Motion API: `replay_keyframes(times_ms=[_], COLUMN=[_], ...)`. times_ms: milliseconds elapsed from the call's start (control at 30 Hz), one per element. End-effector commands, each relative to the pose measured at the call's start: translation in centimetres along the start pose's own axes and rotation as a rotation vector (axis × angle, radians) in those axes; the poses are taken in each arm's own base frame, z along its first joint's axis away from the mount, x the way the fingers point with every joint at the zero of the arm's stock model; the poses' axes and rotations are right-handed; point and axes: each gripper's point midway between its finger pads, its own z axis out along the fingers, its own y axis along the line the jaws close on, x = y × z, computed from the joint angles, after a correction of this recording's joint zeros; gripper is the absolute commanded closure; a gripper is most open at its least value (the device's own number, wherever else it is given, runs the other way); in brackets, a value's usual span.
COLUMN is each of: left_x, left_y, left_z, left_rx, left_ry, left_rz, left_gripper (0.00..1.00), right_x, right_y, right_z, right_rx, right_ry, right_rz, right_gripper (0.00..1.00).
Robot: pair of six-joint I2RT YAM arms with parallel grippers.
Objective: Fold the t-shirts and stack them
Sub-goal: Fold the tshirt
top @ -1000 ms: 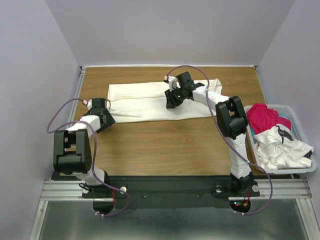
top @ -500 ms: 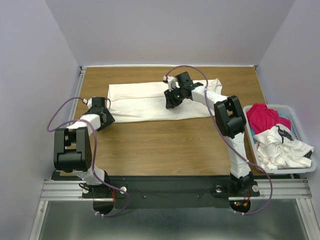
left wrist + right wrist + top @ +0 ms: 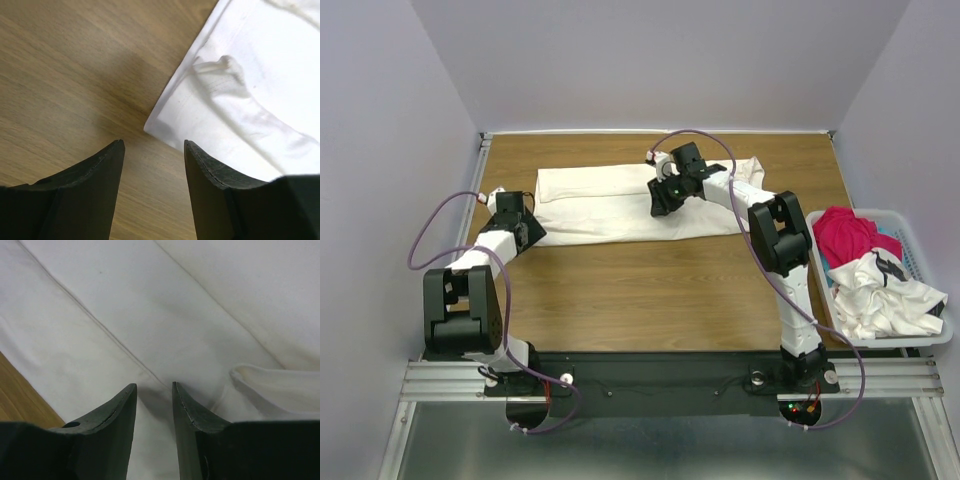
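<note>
The off-white t-shirt [image 3: 600, 200] lies folded into a long band across the back of the table. My left gripper [image 3: 532, 232] is open and empty over bare wood, just short of the shirt's near left corner [image 3: 160, 125]. In the left wrist view the gripper [image 3: 152, 142] frames wood, with the shirt [image 3: 240, 100] ahead to the right. My right gripper [image 3: 660, 208] hangs low over the middle of the shirt, with its jaws a narrow gap apart and nothing between them. The right wrist view shows this gripper [image 3: 154, 385] over flat cloth [image 3: 150, 315] crossed by a seam.
A white slatted basket [image 3: 895, 343] at the right table edge holds the magenta-red t-shirt [image 3: 845, 232] and the white t-shirt with dark markings [image 3: 880, 290], both crumpled. Bare wood [image 3: 650, 290] lies between the off-white shirt and the arm bases.
My left gripper has risen a little at the shirt's near left corner. The right gripper has stayed in place over the shirt.
</note>
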Motion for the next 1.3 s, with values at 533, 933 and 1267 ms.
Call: replay_keyframes(times_ms=[533, 933, 1267], left_x=[-0.6, 1.3, 1.8], left_y=[-0.3, 1.1, 1.4], left_z=[1.8, 1.8, 0.9], left_rx=[-0.020, -0.062, -0.057], left_ry=[0.007, 0.046, 0.051], left_rz=[-0.006, 0.000, 0.000], left_gripper=[0.63, 1.00, 1.00], right_x=[-1.7, -1.7, -1.2], right_y=[0.0, 0.8, 2.4], right_z=[0.9, 0.3, 0.1], right_rx=[-0.009, -0.031, -0.114], right_ry=[-0.034, -0.034, -0.025], right_rz=[-0.024, -0.038, -0.027], right_gripper=[0.61, 0.80, 0.79])
